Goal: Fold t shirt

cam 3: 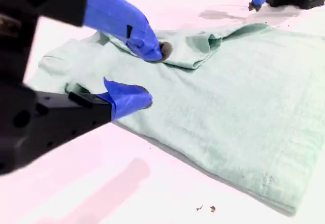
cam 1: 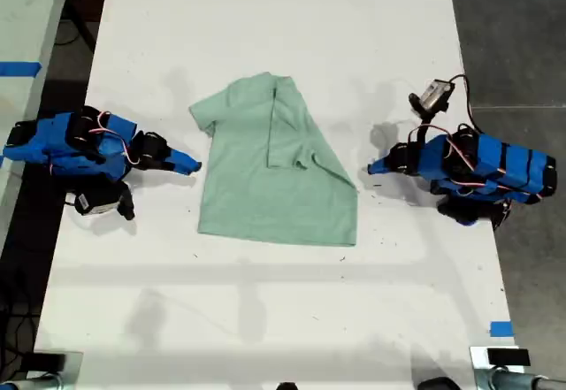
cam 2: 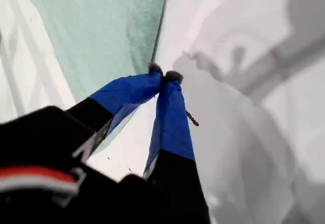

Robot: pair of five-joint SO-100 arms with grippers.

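Observation:
The pale mint-green t shirt [cam 1: 265, 187] lies flat in the middle of the white table [cam 1: 265, 27], with one sleeve and side folded over onto its body [cam 1: 296, 129]. My first gripper [cam 1: 376, 168] is on the arm at the exterior view's right. It is shut and holds nothing, its tips [cam 2: 165, 76] low over the table just off the shirt's edge [cam 2: 101, 31]. My second gripper [cam 1: 193, 166], on the arm at the exterior view's left, is open at the shirt's other edge. Its fingers [cam 3: 152, 76] stand apart just outside the fabric [cam 3: 244, 107].
Blue tape strips [cam 1: 19, 68] [cam 1: 500, 328] mark a neighbouring surface at the exterior view's left and the table's near corner at its right. Dark floor [cam 1: 513, 36] borders the table on the exterior view's right. Small crumbs [cam 3: 205, 209] lie near the shirt's hem.

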